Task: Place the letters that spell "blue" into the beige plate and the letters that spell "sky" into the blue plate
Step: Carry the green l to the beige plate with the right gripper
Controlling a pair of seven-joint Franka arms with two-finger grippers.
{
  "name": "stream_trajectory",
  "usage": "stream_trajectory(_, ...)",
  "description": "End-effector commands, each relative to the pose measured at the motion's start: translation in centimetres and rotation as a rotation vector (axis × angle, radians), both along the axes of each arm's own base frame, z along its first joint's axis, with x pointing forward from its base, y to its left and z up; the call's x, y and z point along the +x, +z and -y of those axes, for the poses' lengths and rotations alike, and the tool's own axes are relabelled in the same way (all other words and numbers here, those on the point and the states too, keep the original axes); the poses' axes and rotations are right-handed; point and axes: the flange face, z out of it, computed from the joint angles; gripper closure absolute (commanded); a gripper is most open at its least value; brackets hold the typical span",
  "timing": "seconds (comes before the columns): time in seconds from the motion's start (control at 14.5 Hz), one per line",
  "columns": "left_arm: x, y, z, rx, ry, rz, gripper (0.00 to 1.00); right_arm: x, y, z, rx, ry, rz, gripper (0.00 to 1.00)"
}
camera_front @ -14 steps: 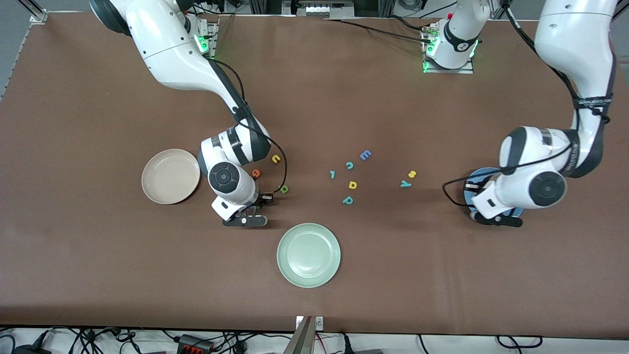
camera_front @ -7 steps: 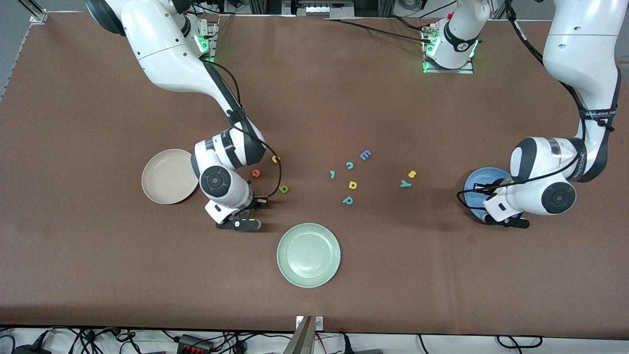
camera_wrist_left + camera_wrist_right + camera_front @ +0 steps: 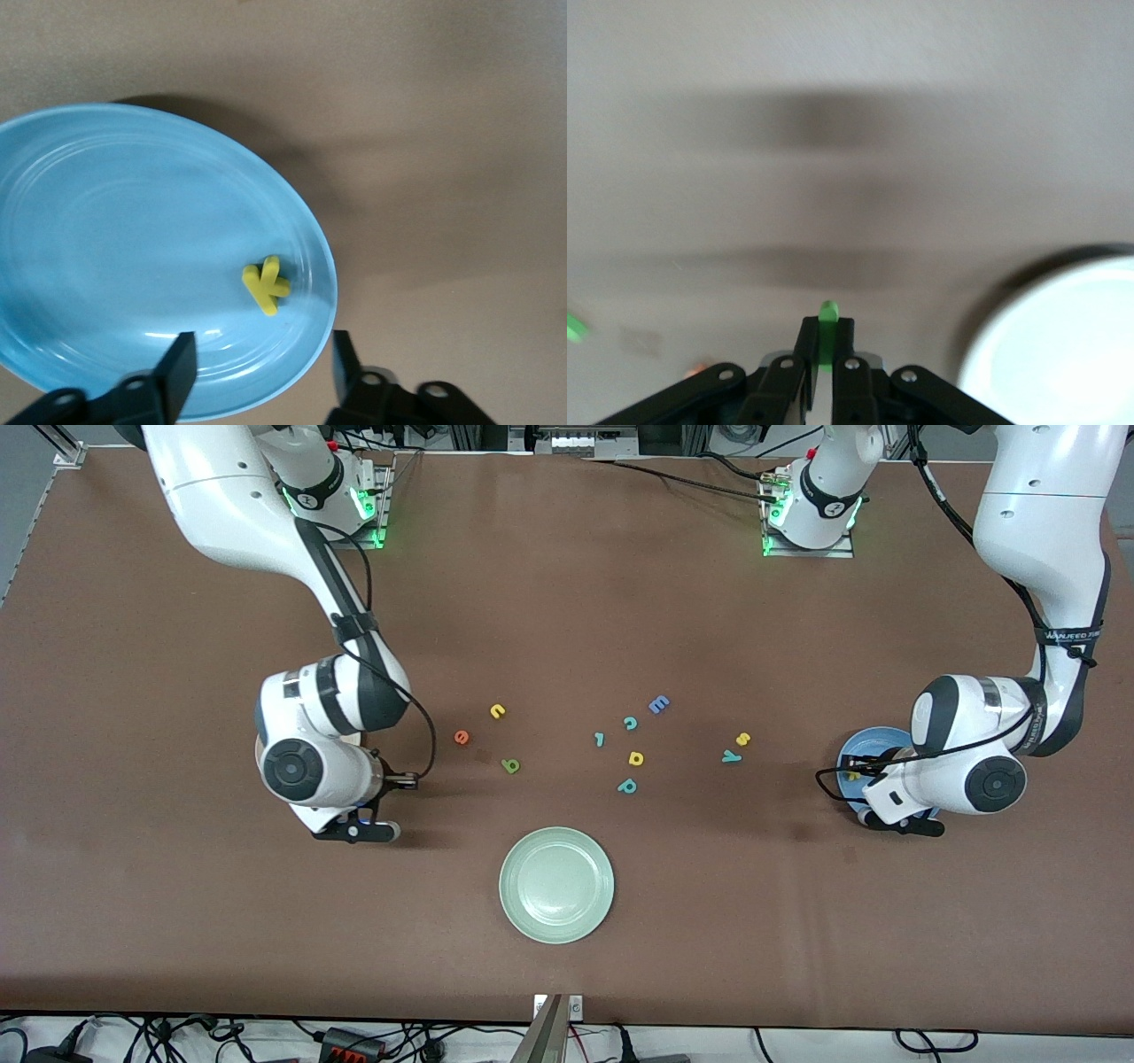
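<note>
One letter of "sky", the yellow k (image 3: pixel 267 285), is seen lying in the blue plate (image 3: pixel 106 221) near its rim; left gripper (image 3: pixel 257 372) hangs over it w/ jaws apart & nothing between, presumably bc delivery is done. Right gripper (image 3: pixel 819 359) is clamped on a slim green piece (image 3: pixel 826 312), judged the "l", carried over the table beside the beige plate (image 3: pixel 1063 345), likely for dropping there. S (image 3: pixel 743 738) & y (image 3: pixel 731 756) lie on the table toward left arm's end; u (image 3: pixel 498 710), e (image 3: pixel 462 737), b (image 3: pixel 510 765) nearer right arm's.

Brown table (image 3: pixel 567 602), pale green plate (image 3: pixel 556 885), blue plate (image 3: pixel 864 744), beige plate mostly hidden, scattered foam letters (image 3: pixel 631 758).
</note>
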Motion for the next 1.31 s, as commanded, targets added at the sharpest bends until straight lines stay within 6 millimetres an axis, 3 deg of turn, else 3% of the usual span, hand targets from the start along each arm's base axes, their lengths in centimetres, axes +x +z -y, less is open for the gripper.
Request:
stream_trajectory(0.0, 0.1, 1.0, 1.6, -0.001, -0.036, 0.013, 0.0, -3.2, -1.0, 3.4, 0.003, 0.078, -0.063, 1.0)
stream_trajectory(0.21, -0.2, 2.1, 6.4, -0.016, -0.012, 0.022, 0.0, -4.4, -1.6, 8.0, 0.022, 0.101, -0.108, 1.0)
stream_trajectory(0.41, -0.6, 2.9, 11.4, -0.019, 0.043, 0.038, 0.0, -5.8, -0.7, 12.3, 0.018, 0.092, -0.13, 1.0)
stream_trajectory(0.55, -1.2, 3.0, 14.3, -0.03, -0.001, 0.043, 0.0, -6.7, -1.4, 14.0, 0.014, 0.085, -0.152, 1.0)
stream_trajectory(0.62, -2.4, 3.7, 17.3, -0.021, -0.016, 0.051, 0.0, -6.7, -1.9, 14.5, 0.01, 0.078, -0.156, 1.0)
stream_trajectory(0.69, -2.9, 3.5, 19.0, 0.009, 0.04, 0.052, 0.0, -6.8, -2.8, 14.8, 0.008, 0.072, -0.167, 0.99)
stream_trajectory(0.83, -3.3, 2.3, 20.3, 0.032, 0.082, 0.09, 0.0, -6.5, -4.4, 15.7, -0.005, 0.066, -0.171, 0.87)
stream_trajectory(0.97, -4.9, 0.0, 20.2, 0.013, 0.071, 0.141, 0.0, -5.7, -3.2, 15.6, -0.006, 0.052, -0.146, 0.0)
stream_trajectory(1.11, -5.8, -0.9, 20.2, -0.009, 0.073, 0.18, 0.0, -4.1, 0.4, 14.1, 0.019, 0.065, -0.126, 0.0)
stream_trajectory(1.24, -5.9, -1.4, 20.4, -0.022, 0.072, 0.204, 0.0, -3.4, 2.2, 10.0, 0.03, 0.113, -0.119, 0.0)
